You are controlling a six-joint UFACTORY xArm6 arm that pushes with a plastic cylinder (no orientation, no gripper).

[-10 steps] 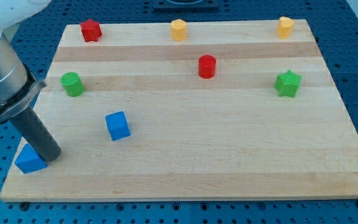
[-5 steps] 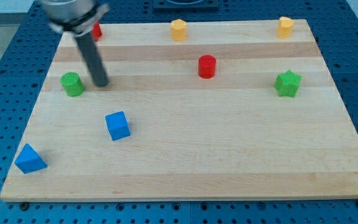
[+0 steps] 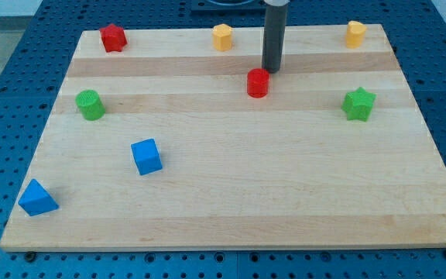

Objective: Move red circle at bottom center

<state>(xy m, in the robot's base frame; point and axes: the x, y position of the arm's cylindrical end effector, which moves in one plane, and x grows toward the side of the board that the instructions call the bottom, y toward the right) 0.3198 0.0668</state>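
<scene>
tip: my tip (image 3: 271, 70) sits just above-right of the red circle (image 3: 258, 83) in the view, v. close, maybe touching; can't tell for sure.
jaws: none on this rig, just a straight rod, so no open/closed state to give.
red circle: just below-left of tip, upper-middle of the board (image 3: 231, 225), well short of bottom centre.
step: approach looks done, tip lined up behind the block on its far side; push itself not yet made, judging by where the block lies.
next move: prob. a long push toward the view's bottom, w/ slight leftward bias since tip is a bit right of block ctr. Better to re-centre first so the block doesn't slip off sideways.
path: below the tip the lane to bottom centre looks free of blocks.
others rel. to tip: yellow block (image 3: 221, 36) up-left, near; yellow block at right (image 3: 355, 33) far right, up; green star (image 3: 358, 104) right, lower; red block at corner (image 3: 113, 37) far left, up; green cylinder (image 3: 90, 104) far left; blue cube (image 3: 146, 156) and blue triangle (image 3: 37, 198) down-left, well apart.
</scene>
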